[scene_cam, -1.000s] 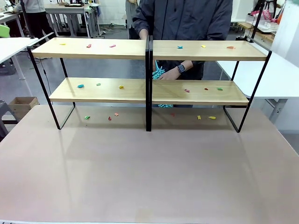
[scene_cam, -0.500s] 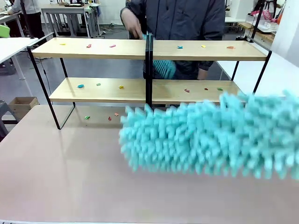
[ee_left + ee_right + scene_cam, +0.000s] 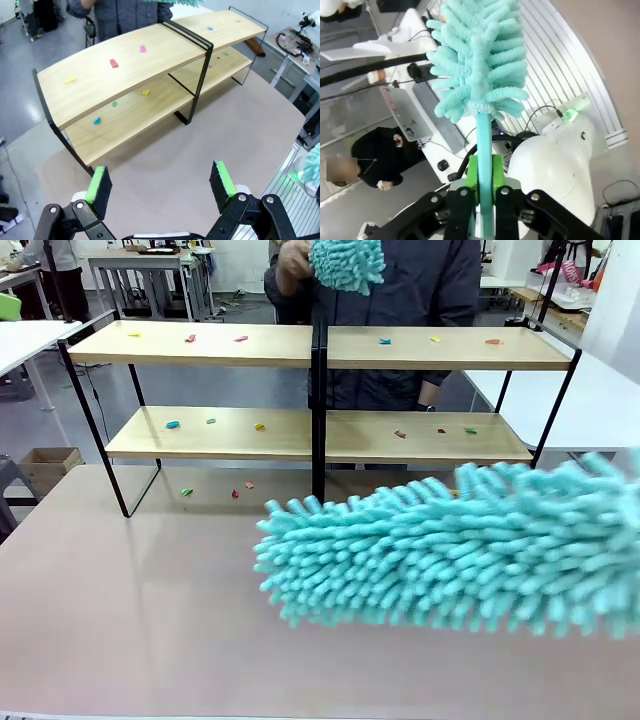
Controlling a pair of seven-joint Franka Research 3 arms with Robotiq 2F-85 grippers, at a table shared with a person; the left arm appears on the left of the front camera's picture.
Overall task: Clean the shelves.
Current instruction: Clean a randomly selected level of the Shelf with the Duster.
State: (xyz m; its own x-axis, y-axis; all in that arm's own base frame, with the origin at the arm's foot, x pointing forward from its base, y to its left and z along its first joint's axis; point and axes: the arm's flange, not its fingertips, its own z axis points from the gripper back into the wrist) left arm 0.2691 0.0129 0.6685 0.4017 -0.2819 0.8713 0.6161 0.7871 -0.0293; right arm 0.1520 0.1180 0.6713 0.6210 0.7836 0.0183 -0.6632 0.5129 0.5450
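While I read the scene from left to right, my left gripper (image 3: 160,181) hangs empty with its green pads (image 3: 98,181) spread wide. It looks down on the left end of the shelves (image 3: 90,85), which lie ahead of it across the tabletop (image 3: 165,165). Seen from the front, the shelves (image 3: 280,343) stand at the far side of the tabletop (image 3: 150,620). Their long axis runs straight across the picture, with two boards on either side of the central upright (image 3: 318,420). Coloured scraps (image 3: 173,424) dot all four boards and the surface beneath. Above the upright, a person's hand (image 3: 292,265) holds up a second duster (image 3: 347,262). Nearer me, the turquoise duster (image 3: 450,550) lies roughly parallel to the boards, tip toward my left and shaft leading off to the right. The shelves therefore lie beyond it, away from me. At the right, my right gripper (image 3: 485,175) is clamped on the duster (image 3: 475,60) shaft, the head standing straight out past the fingers. I judge the right arm the better placed, needing a forward reach to bring the head onto a board.
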